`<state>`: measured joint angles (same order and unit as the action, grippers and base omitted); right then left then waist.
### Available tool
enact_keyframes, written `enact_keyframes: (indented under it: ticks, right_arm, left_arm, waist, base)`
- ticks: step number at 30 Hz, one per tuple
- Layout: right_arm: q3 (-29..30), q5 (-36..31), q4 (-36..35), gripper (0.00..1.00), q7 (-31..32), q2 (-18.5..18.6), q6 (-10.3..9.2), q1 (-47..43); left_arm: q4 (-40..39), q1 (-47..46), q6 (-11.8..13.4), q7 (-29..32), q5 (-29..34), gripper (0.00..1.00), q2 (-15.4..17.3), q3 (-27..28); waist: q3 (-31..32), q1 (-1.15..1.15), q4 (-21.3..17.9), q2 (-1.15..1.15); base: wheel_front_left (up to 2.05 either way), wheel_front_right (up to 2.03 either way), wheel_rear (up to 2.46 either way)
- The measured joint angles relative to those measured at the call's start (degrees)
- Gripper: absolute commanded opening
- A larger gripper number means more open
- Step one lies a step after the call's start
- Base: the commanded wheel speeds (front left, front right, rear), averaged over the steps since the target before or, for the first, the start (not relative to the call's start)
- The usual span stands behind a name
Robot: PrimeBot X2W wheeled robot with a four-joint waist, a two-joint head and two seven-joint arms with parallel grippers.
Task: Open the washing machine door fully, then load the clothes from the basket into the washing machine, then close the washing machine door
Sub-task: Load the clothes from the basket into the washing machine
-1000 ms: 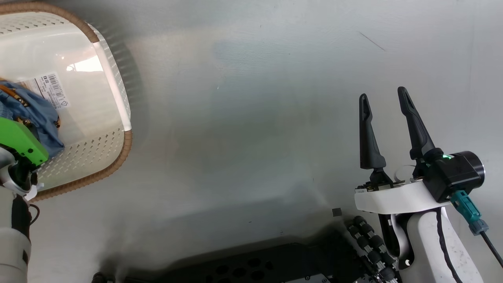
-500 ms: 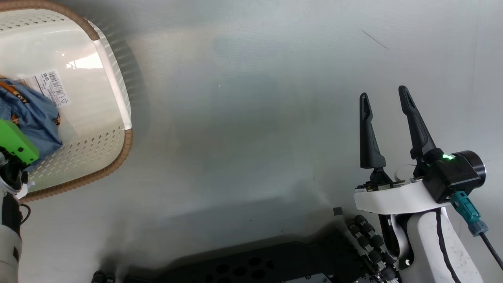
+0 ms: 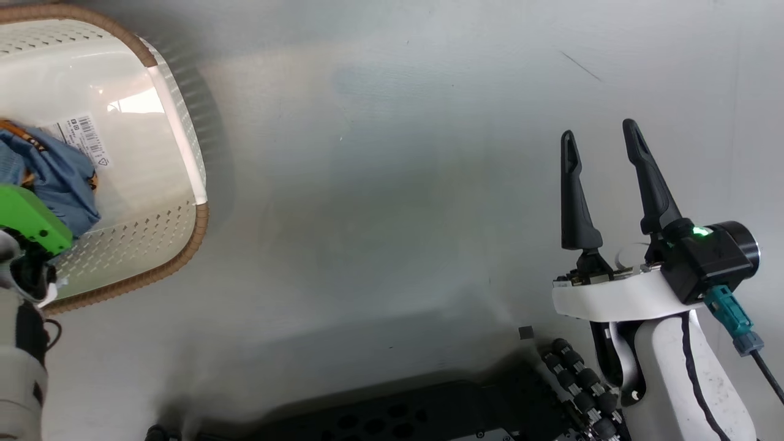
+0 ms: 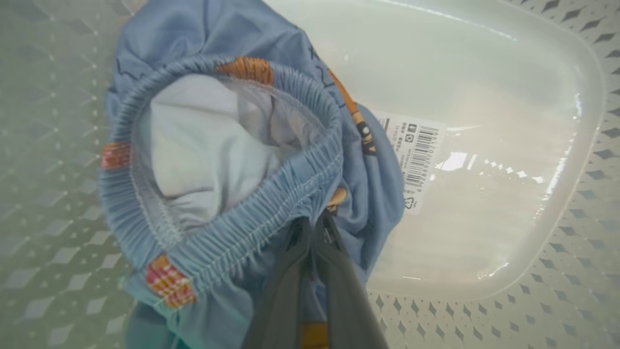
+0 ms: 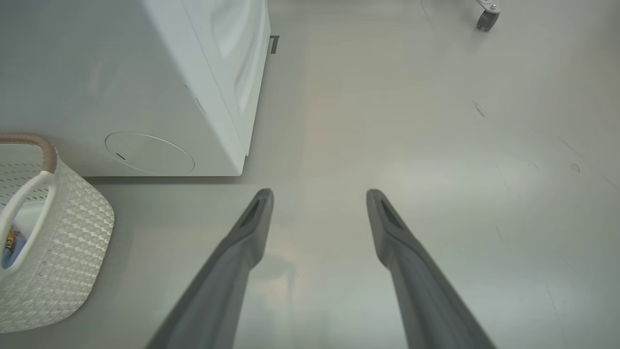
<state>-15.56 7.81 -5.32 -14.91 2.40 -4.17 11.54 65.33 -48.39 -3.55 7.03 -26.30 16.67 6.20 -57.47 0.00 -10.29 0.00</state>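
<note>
"Where is the blue cloth with orange patches?"
"In the cream plastic basket with little holes and a brown rim. The left gripper has its two dark fingers pinched tight on the stretchy waistband, right at their tips."
"And the right gripper?"
"Spread wide, holding nothing, far from the basket. The left arm is nearer."
"How many clothes?"
"I count one. One basket too. The big white washing machine stands near it."

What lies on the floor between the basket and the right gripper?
Nothing. The head view shows bare grey floor from the basket to the open right gripper.
</note>
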Motion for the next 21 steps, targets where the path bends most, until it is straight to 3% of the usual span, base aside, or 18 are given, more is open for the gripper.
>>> enact_keyframes:
  ticks: [9, 21]
  right_arm:
    - [1.46, 0.19, 2.16, 1.00, 0.00, 0.09, 0.08, 3.25]
    - [3.69, 0.34, 5.86, 1.00, 0.00, 0.23, 1.63, 3.39]
  left_arm:
    - [0.77, 3.32, -2.90, -7.53, -1.01, 0.00, -5.44, -0.63]
    - [0.43, 7.33, -3.56, -14.97, -4.56, 0.00, -8.59, 0.55]
  waist:
    - [3.92, 0.00, 1.68, 0.00]
    - [12.53, 0.00, 5.23, 0.00]
  base:
    - [0.00, 0.00, 0.00]
    - [0.00, 0.00, 0.00]
